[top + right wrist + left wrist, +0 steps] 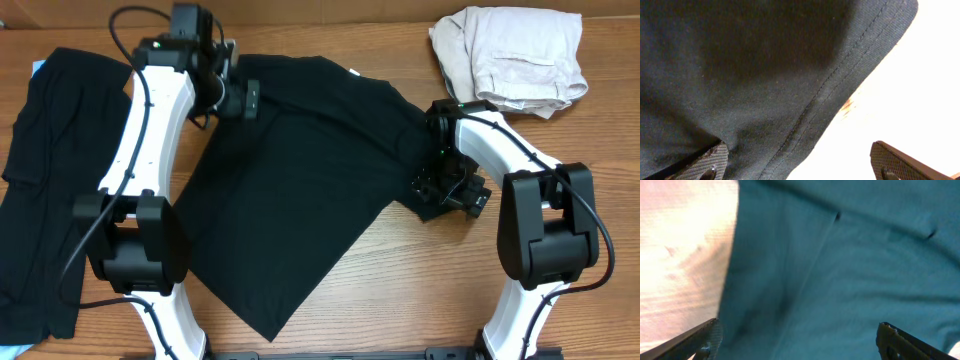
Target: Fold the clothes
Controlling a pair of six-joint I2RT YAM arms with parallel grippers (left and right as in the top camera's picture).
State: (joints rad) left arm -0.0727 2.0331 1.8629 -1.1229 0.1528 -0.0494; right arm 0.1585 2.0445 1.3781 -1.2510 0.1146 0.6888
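Observation:
A large black T-shirt [290,190] lies spread on the wooden table, with a small white neck label [356,72] at its top edge. My left gripper [248,98] hovers over the shirt's upper left part; its jaws [797,340] are open with fabric [840,270] below them. My right gripper [440,195] is at the shirt's right sleeve; its jaws [797,160] are open over the stitched hem [830,90], holding nothing. A second black garment [45,190] lies at the far left.
A crumpled beige garment [510,55] lies at the back right. Bare wood [420,290] shows in front of the shirt. Both arm bases stand near the front edge.

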